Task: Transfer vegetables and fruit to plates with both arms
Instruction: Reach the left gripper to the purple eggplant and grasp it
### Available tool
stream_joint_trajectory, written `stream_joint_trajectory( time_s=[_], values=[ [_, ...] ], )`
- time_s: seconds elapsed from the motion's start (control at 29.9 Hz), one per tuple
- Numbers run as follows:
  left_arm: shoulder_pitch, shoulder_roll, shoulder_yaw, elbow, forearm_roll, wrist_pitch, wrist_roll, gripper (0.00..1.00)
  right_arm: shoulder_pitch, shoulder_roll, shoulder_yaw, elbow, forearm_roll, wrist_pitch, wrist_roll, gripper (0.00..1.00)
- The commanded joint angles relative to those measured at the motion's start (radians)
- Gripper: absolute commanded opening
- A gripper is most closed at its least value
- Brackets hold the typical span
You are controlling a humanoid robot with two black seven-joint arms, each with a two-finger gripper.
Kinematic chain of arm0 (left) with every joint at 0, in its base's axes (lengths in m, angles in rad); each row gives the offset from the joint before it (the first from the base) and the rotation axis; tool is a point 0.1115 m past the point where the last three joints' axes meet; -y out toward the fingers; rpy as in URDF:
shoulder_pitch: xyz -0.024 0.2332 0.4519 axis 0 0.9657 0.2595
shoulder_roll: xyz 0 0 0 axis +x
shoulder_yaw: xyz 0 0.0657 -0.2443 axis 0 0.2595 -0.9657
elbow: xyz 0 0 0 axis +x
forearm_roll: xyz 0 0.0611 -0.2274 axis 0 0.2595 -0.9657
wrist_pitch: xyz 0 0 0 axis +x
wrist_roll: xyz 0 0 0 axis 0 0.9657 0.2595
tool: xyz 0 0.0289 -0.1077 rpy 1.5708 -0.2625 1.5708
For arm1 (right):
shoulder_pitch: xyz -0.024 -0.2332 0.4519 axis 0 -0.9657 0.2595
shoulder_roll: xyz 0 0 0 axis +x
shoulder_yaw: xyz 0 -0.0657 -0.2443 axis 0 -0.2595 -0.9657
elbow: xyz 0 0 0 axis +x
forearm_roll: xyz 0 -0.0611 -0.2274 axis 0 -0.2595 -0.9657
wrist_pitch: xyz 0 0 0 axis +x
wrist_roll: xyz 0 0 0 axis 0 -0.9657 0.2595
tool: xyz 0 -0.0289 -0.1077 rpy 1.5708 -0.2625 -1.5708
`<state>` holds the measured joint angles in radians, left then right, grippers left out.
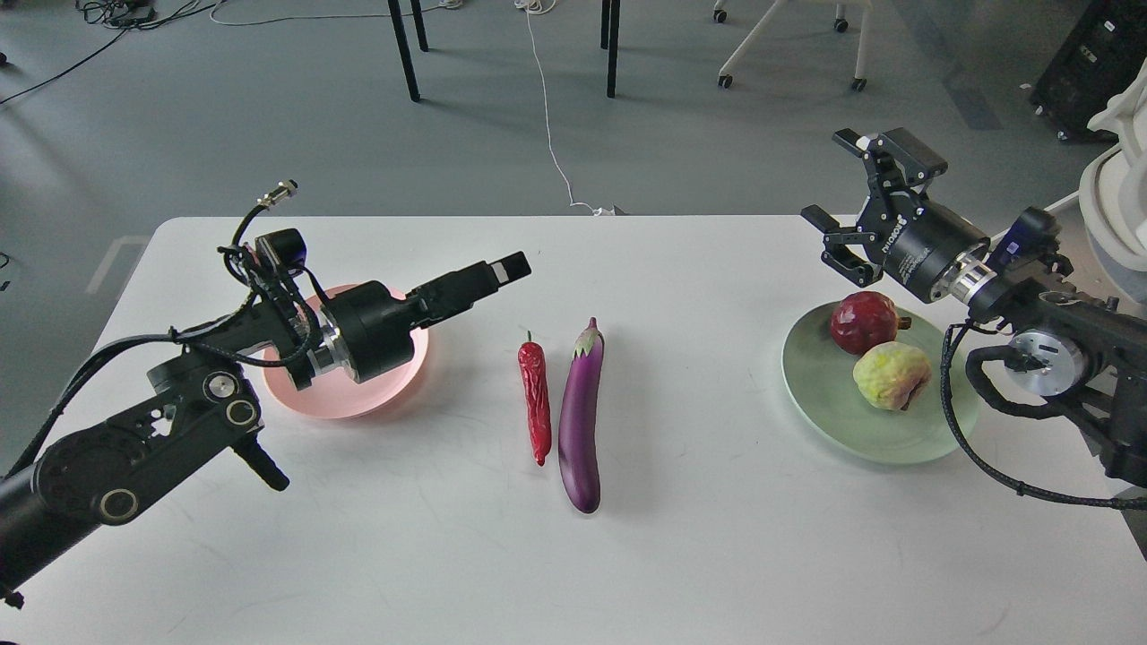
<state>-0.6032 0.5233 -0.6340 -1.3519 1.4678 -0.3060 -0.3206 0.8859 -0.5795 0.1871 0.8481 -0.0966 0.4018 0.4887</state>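
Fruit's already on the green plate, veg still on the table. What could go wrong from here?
1. The chili pepper and eggplant lie almost touching; grasping one may nudge or roll the other.
2. The left gripper is above the pink plate, so a careless move may shove the plate.
3. The pomegranate sits near the green plate rim, close to the open right gripper.

Rested directly on white table [717, 555]: pink plate [358, 403], chili pepper [536, 403], eggplant [581, 421] (side by side), green plate [824, 403].
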Motion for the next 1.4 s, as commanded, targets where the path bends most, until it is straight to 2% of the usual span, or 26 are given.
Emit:
stream_joint_trajectory(
  time_s=[0.0, 0.1, 0.23, 0.33, 0.43, 0.7, 0.97, 1.37],
  values=[
    [-0.157, -0.003, 0.143, 0.011, 0.159, -0.053, 0.000, 0.98, -0.005, -0.002, 0.000, -0.001, 0.000, 0.000, 0.000, 0.97],
    [-0.259, -0.038, 0.244, 0.046, 0.207, -0.083, 0.003, 0.98, -0.008, -0.008, 0.005, -0.001, 0.001, 0.000, 0.000, 0.97],
    [-0.374, -0.178, 0.353, 0.235, 0.206, -0.094, 0.005, 0.98, -0.037, -0.010, 0.043, -0.003, 0.055, 0.000, 0.000, 0.97],
    [-0.397, -0.242, 0.393, 0.347, 0.206, -0.096, 0.003, 0.98, -0.073, -0.014, 0.077, -0.024, 0.150, 0.014, 0.000, 0.97],
    [-0.406, -0.307, 0.424, 0.404, 0.206, -0.097, 0.005, 0.98, -0.099, -0.025, 0.097, -0.072, 0.205, 0.087, 0.000, 0.97],
    [-0.431, -0.399, 0.534, 0.539, 0.207, -0.097, 0.035, 0.98, -0.127, -0.023, 0.103, -0.089, 0.224, 0.087, 0.000, 0.97],
    [-0.454, -0.462, 0.591, 0.619, 0.204, -0.097, 0.038, 0.98, -0.130, -0.025, 0.106, -0.089, 0.224, 0.087, 0.000, 0.97],
    [-0.455, -0.491, 0.617, 0.655, 0.195, -0.093, 0.040, 0.98, -0.139, -0.026, 0.104, -0.083, 0.224, 0.087, 0.000, 0.97]
  ],
)
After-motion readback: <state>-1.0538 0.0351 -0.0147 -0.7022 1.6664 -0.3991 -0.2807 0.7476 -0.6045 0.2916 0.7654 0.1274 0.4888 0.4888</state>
